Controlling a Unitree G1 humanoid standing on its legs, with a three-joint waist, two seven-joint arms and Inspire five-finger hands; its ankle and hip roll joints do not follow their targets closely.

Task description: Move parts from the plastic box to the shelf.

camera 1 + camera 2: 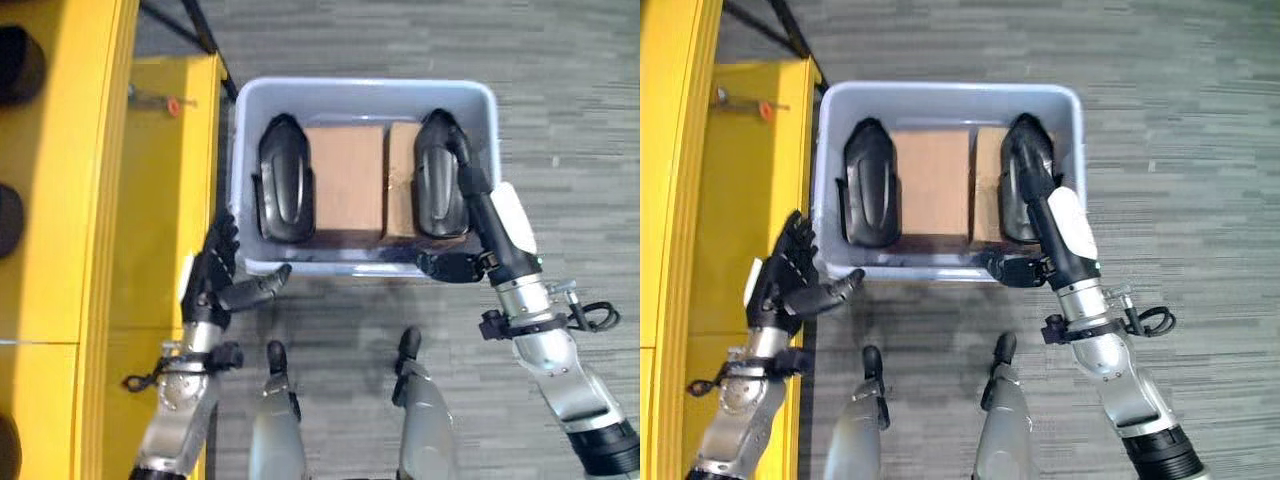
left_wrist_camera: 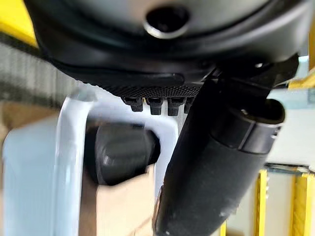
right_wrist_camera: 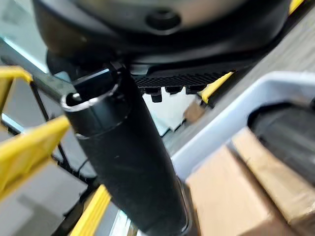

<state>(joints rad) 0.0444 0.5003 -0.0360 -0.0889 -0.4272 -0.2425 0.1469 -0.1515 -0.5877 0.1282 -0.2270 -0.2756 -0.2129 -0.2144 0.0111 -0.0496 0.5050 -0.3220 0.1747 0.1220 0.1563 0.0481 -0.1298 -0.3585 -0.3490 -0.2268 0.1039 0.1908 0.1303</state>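
On grey striped carpet point(image 1: 580, 120) beside a yellow shelf point(image 1: 60, 200), the left hand point(image 1: 215, 275) hovers nearest, fingers spread and empty, just off the near left corner of the plastic box point(image 1: 365, 92). The right hand point(image 1: 450, 265) sits at the box's near wall, its fingers lying over the right black part point(image 1: 437, 185), apparently uncurled and gripping nothing. Two black parts remain inside, the left black part point(image 1: 283, 180) and its twin flanking cardboard inserts point(image 1: 345, 178); this looks like the reach-in step, and next a hand must close round one part and lift it clear toward the shelf.
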